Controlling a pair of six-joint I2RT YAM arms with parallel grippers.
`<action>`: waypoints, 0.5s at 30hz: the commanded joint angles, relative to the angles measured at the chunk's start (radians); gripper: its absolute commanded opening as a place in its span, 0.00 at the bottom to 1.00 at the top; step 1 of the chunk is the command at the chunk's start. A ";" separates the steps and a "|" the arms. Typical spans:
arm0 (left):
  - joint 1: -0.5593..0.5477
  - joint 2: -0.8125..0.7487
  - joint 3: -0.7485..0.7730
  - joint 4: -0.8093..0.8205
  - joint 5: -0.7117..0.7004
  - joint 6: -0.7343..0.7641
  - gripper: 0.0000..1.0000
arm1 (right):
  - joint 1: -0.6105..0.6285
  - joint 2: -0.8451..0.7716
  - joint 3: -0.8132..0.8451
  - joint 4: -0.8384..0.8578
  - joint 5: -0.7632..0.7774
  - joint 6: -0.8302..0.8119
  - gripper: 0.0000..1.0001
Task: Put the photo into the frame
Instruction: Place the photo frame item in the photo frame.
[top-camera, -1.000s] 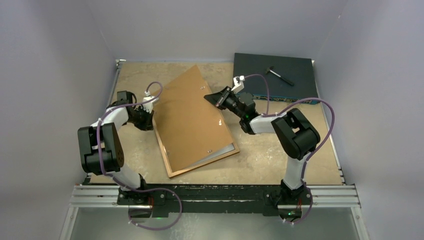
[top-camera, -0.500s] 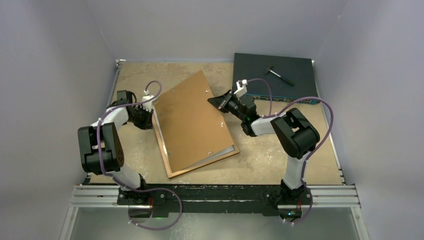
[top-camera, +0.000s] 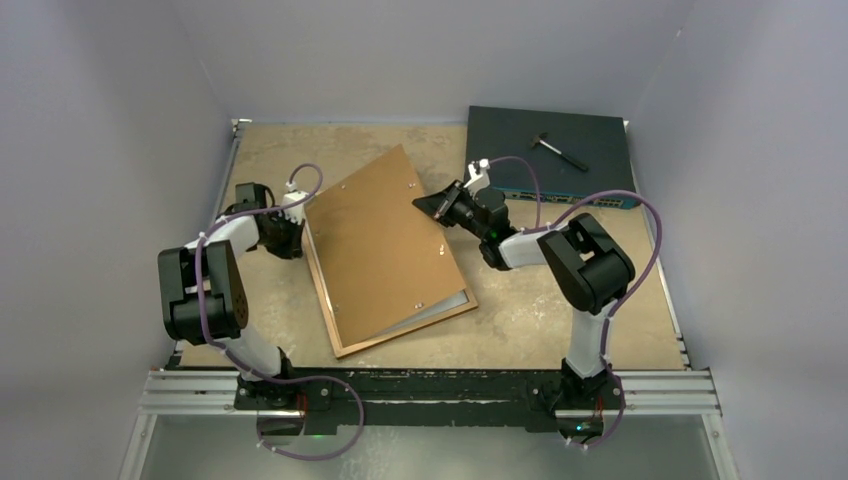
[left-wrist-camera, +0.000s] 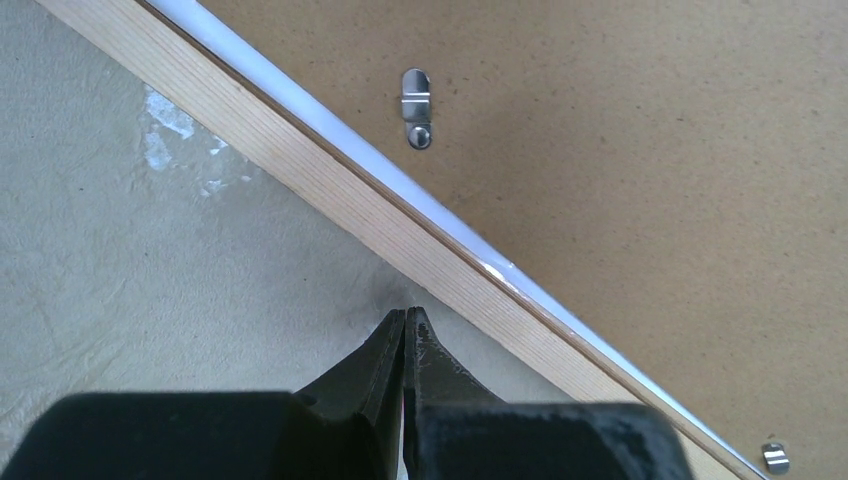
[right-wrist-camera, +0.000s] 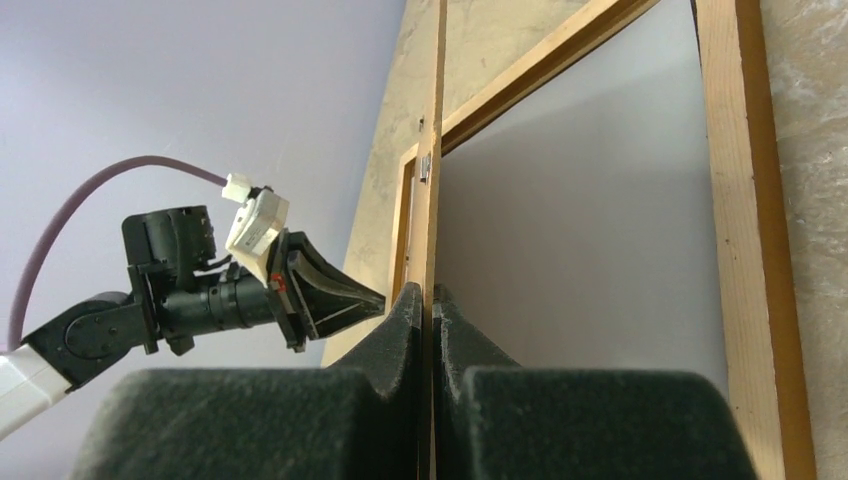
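We are pinching the backing board's (top-camera: 385, 240) edge in our right gripper (right-wrist-camera: 432, 292), tilted over the photo (right-wrist-camera: 580, 230); our left gripper (left-wrist-camera: 404, 318), closed empty, is seemingly bracing the frame (left-wrist-camera: 330, 190)

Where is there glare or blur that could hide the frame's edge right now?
Left wrist: frame grain sharp, one small glint on the white strip beside it. Right wrist: right gripper dark and soft, backing board seen edge-on. Top external: even light, no glare.
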 joint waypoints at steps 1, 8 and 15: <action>0.007 0.016 -0.003 0.065 -0.029 -0.031 0.00 | 0.003 0.020 0.040 0.033 -0.060 -0.074 0.00; 0.007 0.030 0.000 0.080 -0.034 -0.041 0.00 | 0.000 0.087 0.077 0.088 -0.081 -0.076 0.00; 0.006 0.036 0.003 0.085 -0.015 -0.051 0.00 | 0.008 0.062 0.091 -0.017 -0.031 -0.144 0.07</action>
